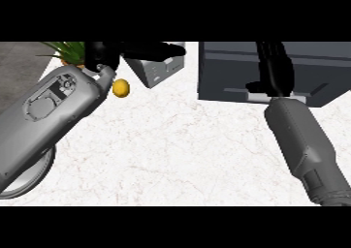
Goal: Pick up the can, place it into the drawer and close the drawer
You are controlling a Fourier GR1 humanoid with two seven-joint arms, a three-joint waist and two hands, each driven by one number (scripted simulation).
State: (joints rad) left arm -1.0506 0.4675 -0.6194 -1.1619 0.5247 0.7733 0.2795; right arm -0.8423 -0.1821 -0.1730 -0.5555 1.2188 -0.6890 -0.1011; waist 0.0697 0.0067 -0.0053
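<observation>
The can shows nowhere in the head view. The dark grey drawer unit stands at the back right of the white marble counter. My right hand lies over the unit's front, fingers stretched straight toward the back and thumb by the lower front edge, holding nothing I can see. The hand and forearm hide the drawer's front, so I cannot tell how far it is pushed in. My left hand is raised at the top left, fingers relaxed and empty, with its big grey forearm close to the view.
A yellow lemon lies next to my left wrist. A grey boxy object stands behind it, left of the drawer unit. A green plant sits at the back left corner. A grey plate peeks out under my left forearm.
</observation>
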